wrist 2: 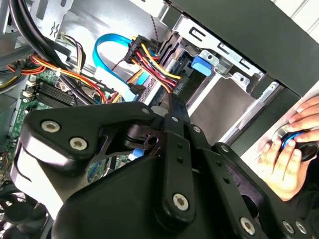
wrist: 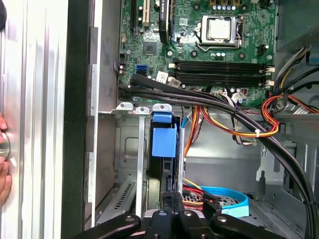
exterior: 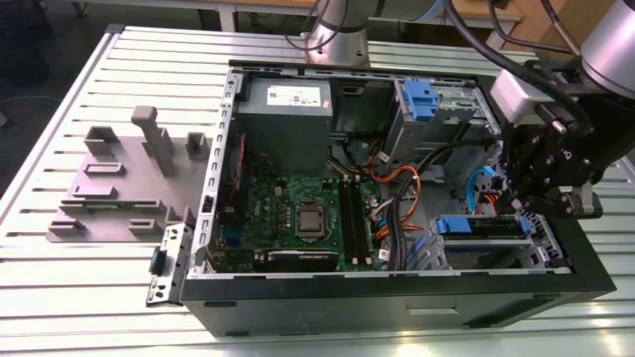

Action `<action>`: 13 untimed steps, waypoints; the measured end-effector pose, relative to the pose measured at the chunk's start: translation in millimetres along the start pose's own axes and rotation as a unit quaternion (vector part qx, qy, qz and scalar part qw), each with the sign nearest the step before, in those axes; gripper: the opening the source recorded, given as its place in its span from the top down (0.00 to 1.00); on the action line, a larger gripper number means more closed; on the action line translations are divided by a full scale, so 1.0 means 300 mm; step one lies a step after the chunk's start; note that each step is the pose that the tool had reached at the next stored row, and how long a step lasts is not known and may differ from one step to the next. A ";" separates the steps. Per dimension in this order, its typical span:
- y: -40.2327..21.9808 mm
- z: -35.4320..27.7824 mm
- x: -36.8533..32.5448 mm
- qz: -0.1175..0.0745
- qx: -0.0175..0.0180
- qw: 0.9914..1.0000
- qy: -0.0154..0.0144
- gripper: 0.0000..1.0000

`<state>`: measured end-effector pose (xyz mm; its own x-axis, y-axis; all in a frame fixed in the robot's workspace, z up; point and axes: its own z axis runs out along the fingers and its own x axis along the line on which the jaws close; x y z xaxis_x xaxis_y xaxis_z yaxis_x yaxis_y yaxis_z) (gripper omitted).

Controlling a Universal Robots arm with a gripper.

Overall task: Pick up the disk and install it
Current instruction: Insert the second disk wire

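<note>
Exterior view, setting: an open computer case [exterior: 397,297] lies on a slatted table [exterior: 59,297], with the motherboard [exterior: 297,216] at the frame's centre.
Exterior view, disk: the disk [exterior: 481,227] sits in the drive bay at the lower right of the case, its blue carrier edge facing up. Its long axis runs left to right across the frame.
Exterior view, gripper: the gripper [exterior: 518,208] hangs over the disk's right end, just above it. Whether they touch cannot be told.
Second wrist view, grip: the gripper [wrist 2: 172,102] is clenched, with the tips drawn together and nothing visible between them. Ahead of it is a bundle of coloured cables [wrist 2: 149,62].
Second wrist view, edge: a person's hand [wrist 2: 286,159] rests at the right edge, outside the case.
First wrist view, relation: the disk [wrist: 163,144] stands edge-on between the bay rails at centre frame. The gripper [wrist: 173,198] is just below it at the bottom edge, in line with its long axis.
</note>
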<state>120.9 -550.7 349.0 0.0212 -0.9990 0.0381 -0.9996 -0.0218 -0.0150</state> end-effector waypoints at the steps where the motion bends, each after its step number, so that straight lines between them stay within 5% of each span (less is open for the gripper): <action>1: 0.000 0.000 0.000 0.000 0.000 1.000 0.000 0.89; 13: 0.000 -0.010 0.000 0.000 0.000 1.000 0.000 0.89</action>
<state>120.9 -550.7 352.0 0.0212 -0.9991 0.0379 -0.9996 -0.0218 -0.0151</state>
